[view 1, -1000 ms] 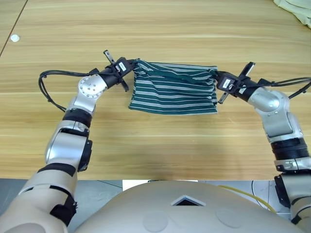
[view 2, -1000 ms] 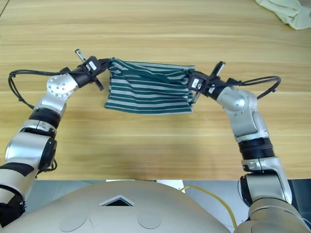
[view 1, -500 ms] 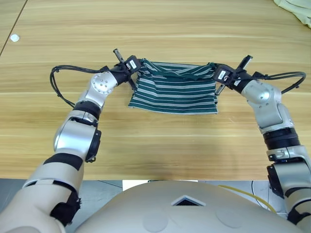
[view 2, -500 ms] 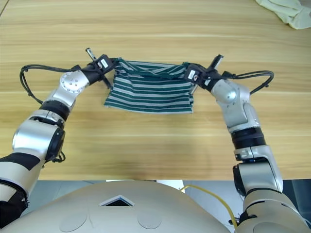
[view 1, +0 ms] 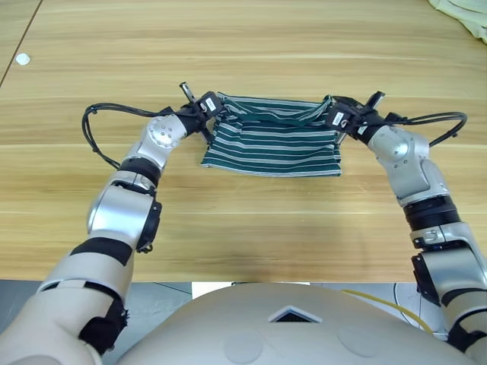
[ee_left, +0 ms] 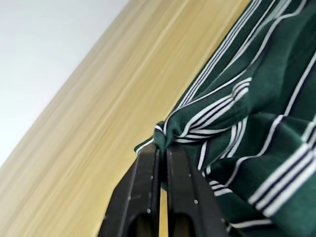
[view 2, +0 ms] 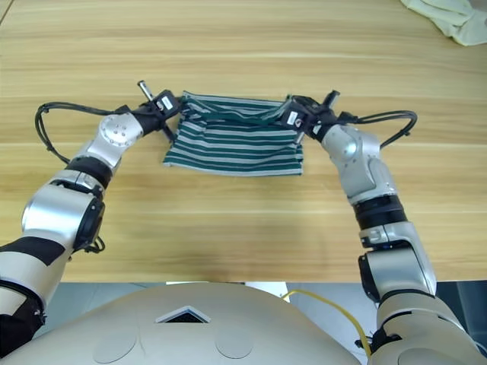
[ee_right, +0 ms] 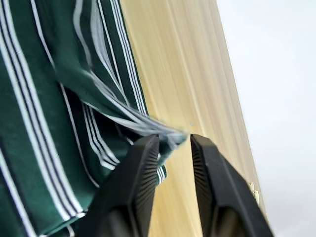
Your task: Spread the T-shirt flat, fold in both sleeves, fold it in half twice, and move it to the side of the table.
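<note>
A green T-shirt [view 1: 270,143] with white stripes lies folded into a wide rectangle on the wooden table [view 1: 243,220]. Its upper layer is pulled up at both far corners. My left gripper [view 1: 214,107] is at the far left corner. In the left wrist view it [ee_left: 162,147] is shut on a bunched tip of the cloth. My right gripper [view 1: 329,115] is at the far right corner. In the right wrist view its fingers [ee_right: 148,148] stand apart, with the cloth's corner [ee_right: 165,132] lying loose between the tips.
A pale crumpled cloth [view 1: 466,14] lies at the table's far right corner. A small white disc [view 1: 23,59] sits at the far left. The table's front edge runs just before my body, with bare wood between it and the shirt.
Both grippers have carried the shirt's corners farther from me and a little inward. The upper layer now reaches the far edge and sags in the middle.
</note>
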Controlling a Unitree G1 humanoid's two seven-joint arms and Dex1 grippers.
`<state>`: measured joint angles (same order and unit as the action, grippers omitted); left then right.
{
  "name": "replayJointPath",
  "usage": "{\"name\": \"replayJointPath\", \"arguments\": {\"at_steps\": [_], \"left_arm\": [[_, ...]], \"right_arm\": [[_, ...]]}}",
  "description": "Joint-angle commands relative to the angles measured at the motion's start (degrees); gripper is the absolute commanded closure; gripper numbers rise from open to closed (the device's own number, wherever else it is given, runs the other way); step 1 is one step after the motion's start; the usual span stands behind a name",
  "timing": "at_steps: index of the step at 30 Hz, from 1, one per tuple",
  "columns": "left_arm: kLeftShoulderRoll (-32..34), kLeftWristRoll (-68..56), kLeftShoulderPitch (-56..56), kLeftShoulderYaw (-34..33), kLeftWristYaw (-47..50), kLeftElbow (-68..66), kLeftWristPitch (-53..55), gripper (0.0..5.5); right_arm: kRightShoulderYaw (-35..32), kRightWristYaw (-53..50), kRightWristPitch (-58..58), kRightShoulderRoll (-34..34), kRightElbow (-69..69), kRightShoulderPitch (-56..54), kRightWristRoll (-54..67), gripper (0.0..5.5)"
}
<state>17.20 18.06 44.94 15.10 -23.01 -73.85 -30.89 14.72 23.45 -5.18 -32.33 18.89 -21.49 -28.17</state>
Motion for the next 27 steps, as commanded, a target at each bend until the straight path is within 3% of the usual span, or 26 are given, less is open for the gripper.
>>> {"name": "replayJointPath", "arguments": {"at_steps": [1, 9, 13, 17, 20, 27], "left_arm": [[-0.8, 0.2, 2.1, -0.6, -0.1, -1.0, 2.1, 5.50], [-2.0, -4.4, 4.2, -6.5, -0.3, -1.9, 6.9, 5.50], [-2.3, -11.4, 7.1, -14.5, -0.8, -2.6, 13.4, 4.66], [-1.7, -17.0, 9.2, -22.0, 6.1, -2.8, 17.5, 4.08], [-1.0, -19.6, 9.0, -25.5, 6.4, -2.8, 18.8, 4.03], [0.1, -21.7, 7.2, -28.9, 3.1, -2.1, 17.8, 4.03]], "right_arm": [[0.1, -1.2, 1.8, 0.5, -1.5, 0.1, -0.8, 3.45], [0.6, -3.9, 3.4, 2.1, 2.7, -1.7, -1.6, 2.11], [1.2, 0.9, -1.4, 0.0, -4.1, 2.4, 1.5, 1.39], [2.2, 5.4, -7.6, -6.0, -10.6, 8.4, 1.3, 0.73], [3.5, 6.0, -10.0, -9.6, -9.9, 10.9, -2.1, 0.27], [9.0, 8.1, -14.8, -12.8, -9.9, 14.9, -7.3, 0.13]]}}
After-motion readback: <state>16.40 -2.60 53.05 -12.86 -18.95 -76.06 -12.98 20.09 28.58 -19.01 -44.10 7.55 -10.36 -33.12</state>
